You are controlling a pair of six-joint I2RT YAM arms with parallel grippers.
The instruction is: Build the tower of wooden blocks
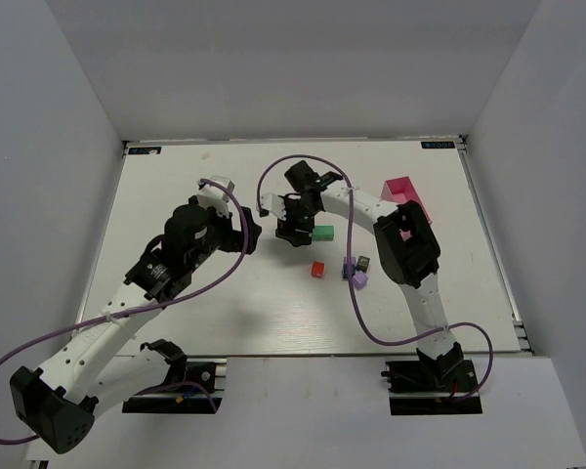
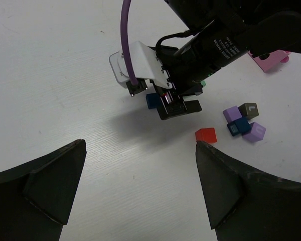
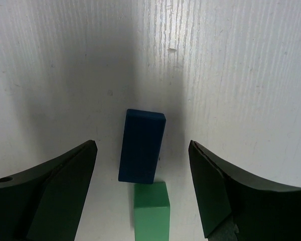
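Dark fingers point(image 3: 55, 191) of the right gripper point(image 3: 141, 146) are seen closest. They are spread wide on either side of a dark blue rectangular wooden block point(image 3: 142, 150), and a clear gap is left on each side, so nothing is gripped. This block is laid flat on the white table point(image 1: 176, 195). Its long axis is directed away from the wrist camera, parallel to the fingers, with the far end tilted slightly right. A green wooden block point(image 3: 151, 211) is placed just beside its near end, roughly in line; whether the two touch cannot be told.

From above, this pair is found near the table's middle, with the green block showing just right of the right gripper point(image 1: 293, 233). A small red wooden cube point(image 1: 317, 270) is set nearer the arm bases. A cluster of purple, lilac, dark and small blue blocks point(image 1: 355, 271) is gathered just right of it. A pink rectangular tray point(image 1: 405, 192) is seen at the far right.

The left gripper point(image 2: 140, 144) is held fully wide above bare table, with nothing between its fingers.
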